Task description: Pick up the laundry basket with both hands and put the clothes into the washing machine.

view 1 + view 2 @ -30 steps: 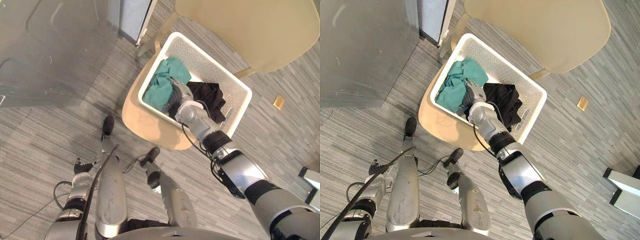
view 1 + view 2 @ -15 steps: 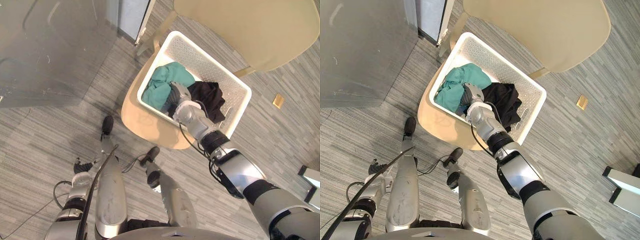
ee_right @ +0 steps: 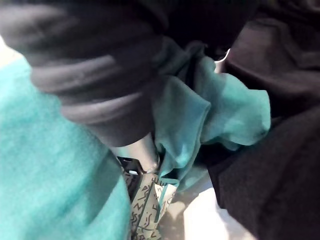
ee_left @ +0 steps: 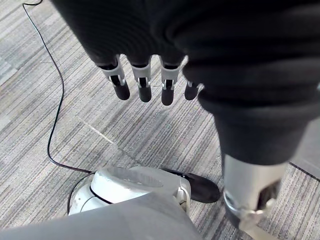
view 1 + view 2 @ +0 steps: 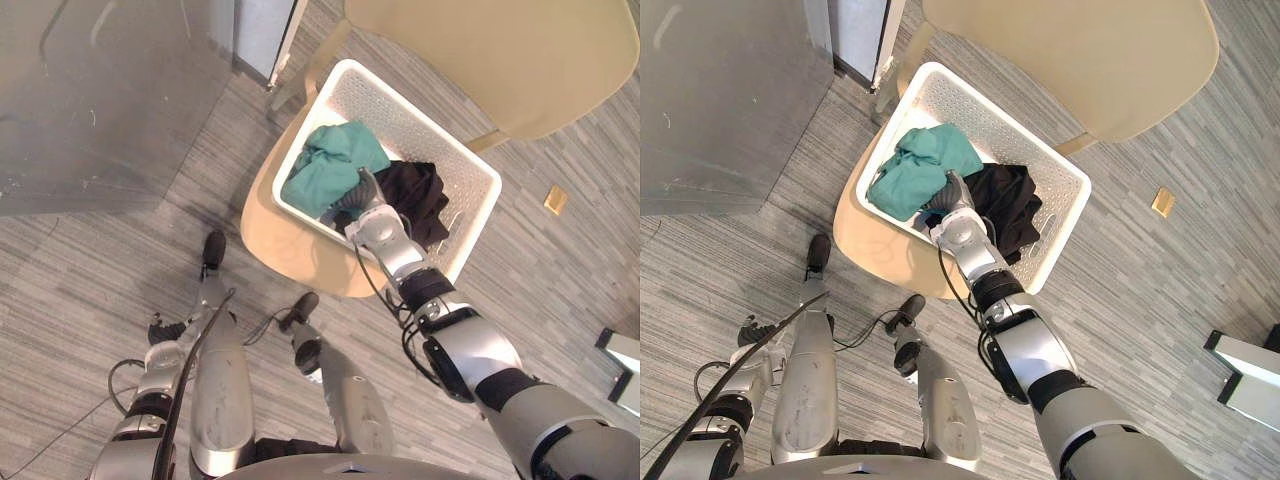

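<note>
A white perforated laundry basket (image 5: 472,168) rests on a beige seat (image 5: 285,245). Inside it lie a teal garment (image 5: 325,170) on the left and a black garment (image 5: 420,195) beside it. My right hand (image 5: 372,222) reaches into the basket at its near wall, fingers curled into the teal garment (image 3: 225,110), which bunches up around it. Black cloth (image 3: 280,165) lies right next to that grip. My left hand (image 4: 125,30) hangs low over the floor, far from the basket, with its fingers (image 4: 143,82) straight and nothing in them.
A beige chair back (image 5: 500,50) rises behind the basket. A large grey glossy panel (image 5: 100,90) fills the upper left. A small yellow tag (image 5: 555,200) lies on the striped floor, and a white object (image 5: 622,362) sits at the right edge.
My right hand's fingers have curled shut in the teal garment and pulled back toward the basket's near wall. The teal cloth has bunched and risen. The left hand has not moved.
</note>
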Tool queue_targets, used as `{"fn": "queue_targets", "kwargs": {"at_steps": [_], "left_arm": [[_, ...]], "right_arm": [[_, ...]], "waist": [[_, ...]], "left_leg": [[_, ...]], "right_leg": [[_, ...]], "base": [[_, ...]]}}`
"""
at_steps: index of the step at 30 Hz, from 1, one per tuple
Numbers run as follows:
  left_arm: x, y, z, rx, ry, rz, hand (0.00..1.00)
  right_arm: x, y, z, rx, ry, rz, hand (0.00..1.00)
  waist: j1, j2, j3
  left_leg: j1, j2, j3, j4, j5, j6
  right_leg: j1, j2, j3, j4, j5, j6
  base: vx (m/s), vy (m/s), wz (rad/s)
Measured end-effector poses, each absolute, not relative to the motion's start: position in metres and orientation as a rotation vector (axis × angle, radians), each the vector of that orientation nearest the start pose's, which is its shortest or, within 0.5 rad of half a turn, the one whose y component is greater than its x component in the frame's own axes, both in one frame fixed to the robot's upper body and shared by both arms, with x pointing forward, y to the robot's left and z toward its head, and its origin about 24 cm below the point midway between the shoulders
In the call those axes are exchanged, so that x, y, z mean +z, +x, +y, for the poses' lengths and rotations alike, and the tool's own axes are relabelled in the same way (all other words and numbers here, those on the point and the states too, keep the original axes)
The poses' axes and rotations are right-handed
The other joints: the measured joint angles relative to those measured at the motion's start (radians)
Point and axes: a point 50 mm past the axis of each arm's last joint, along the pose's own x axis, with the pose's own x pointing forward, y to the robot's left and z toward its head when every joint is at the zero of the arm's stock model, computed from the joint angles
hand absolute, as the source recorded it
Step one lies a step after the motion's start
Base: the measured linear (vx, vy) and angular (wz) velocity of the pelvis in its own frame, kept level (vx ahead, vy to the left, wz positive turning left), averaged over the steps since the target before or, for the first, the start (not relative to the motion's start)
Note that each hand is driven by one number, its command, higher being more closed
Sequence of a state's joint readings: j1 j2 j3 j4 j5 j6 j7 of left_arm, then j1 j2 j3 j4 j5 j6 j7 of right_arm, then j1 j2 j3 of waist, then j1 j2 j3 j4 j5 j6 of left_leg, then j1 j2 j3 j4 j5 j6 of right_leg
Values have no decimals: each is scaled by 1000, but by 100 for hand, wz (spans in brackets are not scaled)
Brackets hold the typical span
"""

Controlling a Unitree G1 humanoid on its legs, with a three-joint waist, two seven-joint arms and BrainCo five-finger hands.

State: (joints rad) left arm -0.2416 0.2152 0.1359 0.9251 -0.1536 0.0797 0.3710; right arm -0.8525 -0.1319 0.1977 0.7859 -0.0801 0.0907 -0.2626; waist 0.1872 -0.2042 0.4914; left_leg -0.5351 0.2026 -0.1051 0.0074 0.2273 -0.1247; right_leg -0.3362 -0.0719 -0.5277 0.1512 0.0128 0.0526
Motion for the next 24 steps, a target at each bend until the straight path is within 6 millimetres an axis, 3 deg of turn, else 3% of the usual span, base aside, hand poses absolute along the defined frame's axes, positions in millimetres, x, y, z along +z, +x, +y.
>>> {"fn": "queue_targets", "kwargs": {"at_steps": [7,12,17,22,24], "left_arm": [[-85,229,252,588,109,738,0],[-85,230,248,587,80,734,0],[-90,224,241,565,65,747,0],[-104,201,241,552,69,818,0],[-110,191,239,546,61,853,0]], "right_arm": [[103,374,-98,-95,163,9,100],[112,367,-103,-114,443,-42,100],[122,353,-106,-89,609,-120,100],[121,327,-112,-49,680,-184,100],[118,317,-116,-40,685,-199,100]], "waist": [[-5,2,1],[2,15,10],[5,34,22],[-6,43,17],[-15,54,-16]], "left_leg": [[47,1,30,-6,-3,1],[76,-9,34,-11,-3,1],[150,-39,48,-12,-12,8],[251,-71,55,-29,-24,15],[264,-83,59,-34,-33,17]], "right_leg": [[1,-13,40,41,-16,-1],[12,-34,43,82,-40,3],[56,-82,46,157,-92,15],[130,-127,48,206,-137,31],[138,-140,48,212,-148,36]], "base": [[1,-23,-12],[12,-19,4],[48,-14,15],[43,-21,14],[42,-11,10]]}}
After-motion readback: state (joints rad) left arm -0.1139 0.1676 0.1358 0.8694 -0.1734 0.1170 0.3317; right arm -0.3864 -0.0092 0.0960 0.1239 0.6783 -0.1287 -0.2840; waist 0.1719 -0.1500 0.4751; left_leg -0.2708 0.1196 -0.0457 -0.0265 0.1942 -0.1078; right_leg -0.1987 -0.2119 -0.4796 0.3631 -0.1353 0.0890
